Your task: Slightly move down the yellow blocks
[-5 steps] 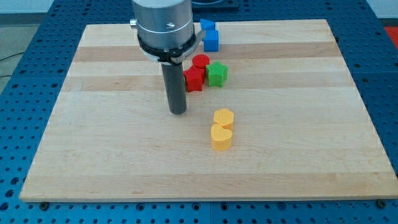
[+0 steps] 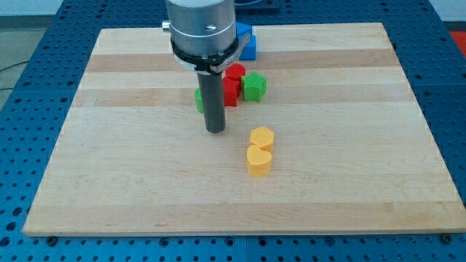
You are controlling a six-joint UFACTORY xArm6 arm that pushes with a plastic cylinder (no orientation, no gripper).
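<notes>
Two yellow blocks sit touching near the board's middle: a yellow hexagon block (image 2: pixel 262 137) above a yellow heart-shaped block (image 2: pixel 259 161). My tip (image 2: pixel 215 130) rests on the board to the upper left of the hexagon, about a block's width from it and not touching either yellow block.
Above my tip stand two red blocks (image 2: pixel 231 82), a green star-shaped block (image 2: pixel 254 86) and a green block (image 2: pixel 199 100) partly hidden behind the rod. Blue blocks (image 2: pixel 247 42) lie near the view's top edge of the wooden board (image 2: pixel 109 167).
My tip has moved slightly to the view's right, toward the yellow blocks. A green block now shows left of the rod. The blocks have not moved.
</notes>
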